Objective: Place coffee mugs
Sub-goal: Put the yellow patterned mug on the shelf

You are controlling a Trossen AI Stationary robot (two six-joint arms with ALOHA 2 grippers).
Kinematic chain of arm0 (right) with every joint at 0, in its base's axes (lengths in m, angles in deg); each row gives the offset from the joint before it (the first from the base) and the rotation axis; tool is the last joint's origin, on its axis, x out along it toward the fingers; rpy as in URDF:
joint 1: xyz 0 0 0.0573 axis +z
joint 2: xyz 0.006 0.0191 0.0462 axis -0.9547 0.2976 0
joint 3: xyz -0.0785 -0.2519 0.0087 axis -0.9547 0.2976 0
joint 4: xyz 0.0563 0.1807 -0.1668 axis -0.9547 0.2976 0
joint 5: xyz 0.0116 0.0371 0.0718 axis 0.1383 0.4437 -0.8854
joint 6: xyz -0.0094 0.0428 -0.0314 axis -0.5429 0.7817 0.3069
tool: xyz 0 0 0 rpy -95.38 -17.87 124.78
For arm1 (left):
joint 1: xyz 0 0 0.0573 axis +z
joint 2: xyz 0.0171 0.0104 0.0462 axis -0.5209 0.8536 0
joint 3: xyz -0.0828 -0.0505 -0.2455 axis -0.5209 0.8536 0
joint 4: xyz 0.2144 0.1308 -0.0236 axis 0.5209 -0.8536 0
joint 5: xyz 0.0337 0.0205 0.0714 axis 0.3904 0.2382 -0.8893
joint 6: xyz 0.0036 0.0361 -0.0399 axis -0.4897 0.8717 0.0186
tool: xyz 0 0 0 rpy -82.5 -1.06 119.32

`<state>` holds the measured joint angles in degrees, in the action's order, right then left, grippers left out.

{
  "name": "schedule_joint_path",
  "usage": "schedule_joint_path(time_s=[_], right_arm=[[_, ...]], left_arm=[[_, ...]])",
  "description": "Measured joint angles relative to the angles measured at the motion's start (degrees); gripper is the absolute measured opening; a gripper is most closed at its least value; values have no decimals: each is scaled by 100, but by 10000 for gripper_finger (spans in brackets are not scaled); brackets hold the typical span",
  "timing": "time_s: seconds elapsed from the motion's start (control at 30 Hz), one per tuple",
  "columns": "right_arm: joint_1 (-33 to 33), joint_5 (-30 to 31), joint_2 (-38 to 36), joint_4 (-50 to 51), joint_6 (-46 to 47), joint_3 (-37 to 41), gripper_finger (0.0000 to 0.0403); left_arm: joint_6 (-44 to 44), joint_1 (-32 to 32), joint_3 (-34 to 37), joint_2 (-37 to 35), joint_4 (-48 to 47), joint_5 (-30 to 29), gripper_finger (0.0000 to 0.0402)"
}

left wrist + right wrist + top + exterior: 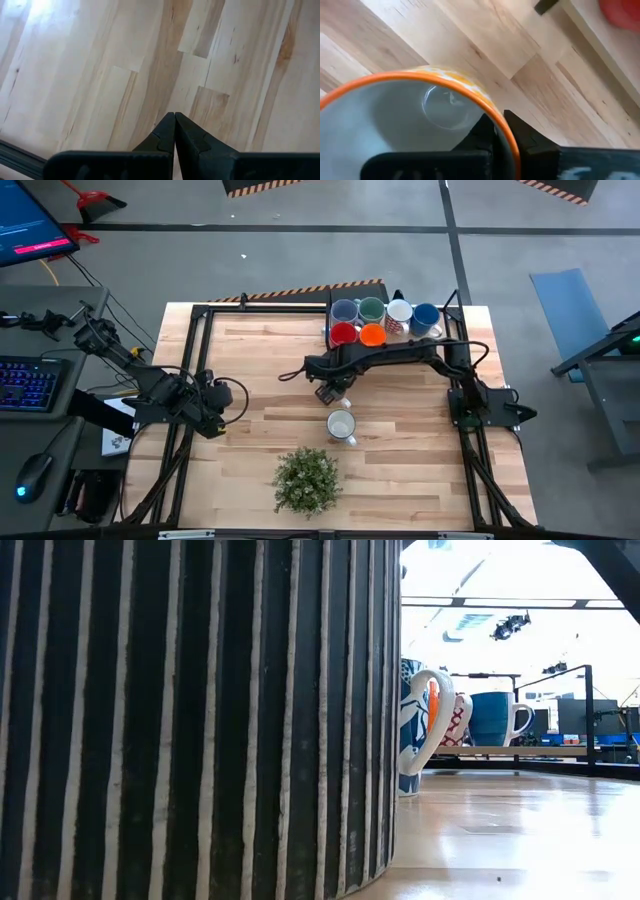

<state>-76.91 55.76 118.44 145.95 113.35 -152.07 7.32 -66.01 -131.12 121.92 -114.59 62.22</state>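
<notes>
Right gripper (501,131) pinches orange-rimmed white-inside ceramic mug (410,120) wall, mug body cut off; left gripper (174,131) closed empty over bare wooden desk (100,75) near left edge.

Bright even light, blown-out ceiling glare, blurred close dark pot (190,710)

High view looks straight down; low view sits level against the ribbed pot (190,710)

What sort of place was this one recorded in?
Most likely a robotics lab or workshop, not a home: the wooden table stands on a grey concrete floor with hazard-striped tape, a keyboard and monitor sit beside it, and ceiling spotlights show behind.
</notes>
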Motion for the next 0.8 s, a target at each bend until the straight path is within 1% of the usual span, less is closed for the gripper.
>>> schedule_joint_path(time_s=[0.1,0.3,0.4,0.57,0.63,0.7,0.8], right_arm=[[63,224,10,29,-194,-174,2],[168,639,11,408,-481,-870,1],[221,904,11,1050,-486,-1330,1],[465,1205,11,2607,-197,-2298,1],[648,1311,-40,2728,-139,-2622,0],[804,1371,-233,2623,-171,-2697,0],[974,1717,-631,2697,260,-2547,0]], left_arm=[[1,0,0,-2,2,-26,0],[-40,0,0,0,0,-26,0],[-52,2,0,0,0,-26,0],[-140,2,0,-2,-2,-26,0],[-142,2,0,-2,-2,-28,0],[-142,2,0,-1,-3,-54,0],[-142,2,0,2,7,-66,0]])
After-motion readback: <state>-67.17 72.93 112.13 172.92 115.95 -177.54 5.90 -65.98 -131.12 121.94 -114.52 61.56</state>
